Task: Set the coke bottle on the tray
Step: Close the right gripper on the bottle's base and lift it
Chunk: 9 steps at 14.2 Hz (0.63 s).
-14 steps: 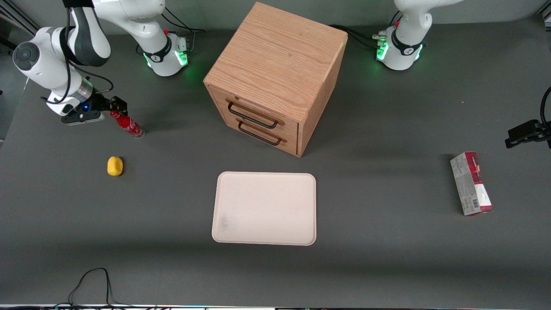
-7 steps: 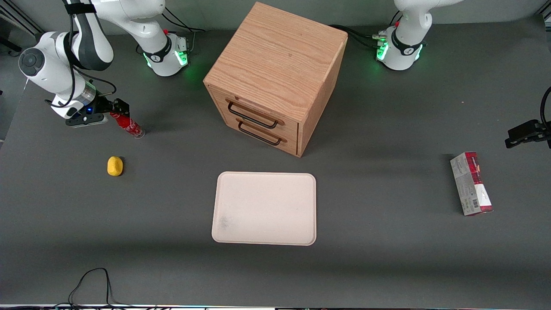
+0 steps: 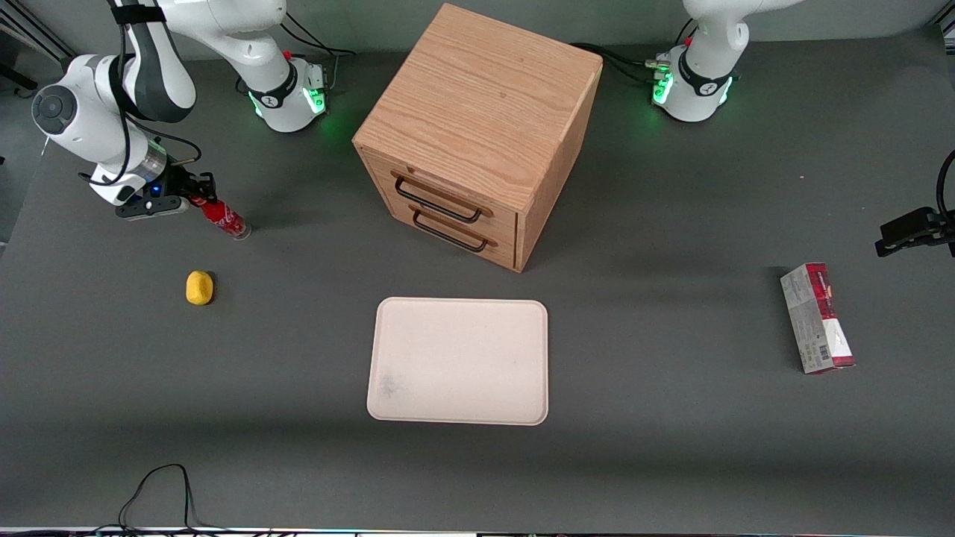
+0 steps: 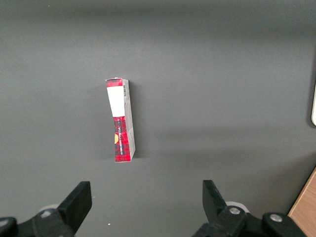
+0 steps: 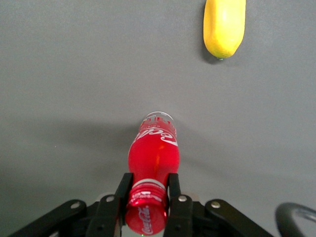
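Note:
The coke bottle (image 3: 222, 217) is a small slim red bottle with white script, standing upright with its clear base on the table, toward the working arm's end. My right gripper (image 3: 200, 197) is shut on its neck just below the red cap. In the right wrist view the bottle (image 5: 153, 153) runs from the gripper (image 5: 147, 190) down to the table, with both black fingers (image 5: 124, 187) pressed against the neck. The cream-white tray (image 3: 459, 361) lies flat, nearer the front camera than the wooden cabinet and well apart from the bottle.
A wooden two-drawer cabinet (image 3: 477, 130) stands mid-table. A yellow lemon-like object (image 3: 199, 287) lies nearer the front camera than the bottle, also in the wrist view (image 5: 224, 27). A red-and-grey carton (image 3: 817, 318) lies toward the parked arm's end.
My gripper's fingers have closed in on the bottle's neck over the last second. The bottle has stayed in place, upright on the table.

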Motion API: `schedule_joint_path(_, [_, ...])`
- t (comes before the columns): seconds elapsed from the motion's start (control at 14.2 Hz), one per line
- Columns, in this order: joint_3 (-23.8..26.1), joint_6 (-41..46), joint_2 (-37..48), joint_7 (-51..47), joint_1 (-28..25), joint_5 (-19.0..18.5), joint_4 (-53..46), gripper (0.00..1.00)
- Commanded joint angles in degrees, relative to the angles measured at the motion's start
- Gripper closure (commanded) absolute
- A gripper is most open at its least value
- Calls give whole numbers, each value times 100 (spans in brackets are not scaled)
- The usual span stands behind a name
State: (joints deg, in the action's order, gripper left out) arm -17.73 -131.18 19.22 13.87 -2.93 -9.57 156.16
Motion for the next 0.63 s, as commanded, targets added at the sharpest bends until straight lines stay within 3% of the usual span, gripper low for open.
schedule_joint_path(0.0, [-29,442,161,108,-24,-107,-295,100])
schedule_joint_path(0.28, [102,1364,600,81,-50,-98,-901,100])
schedule_joint_path(0.56, [357,2988,733,99,-85,-80,-2402,100])
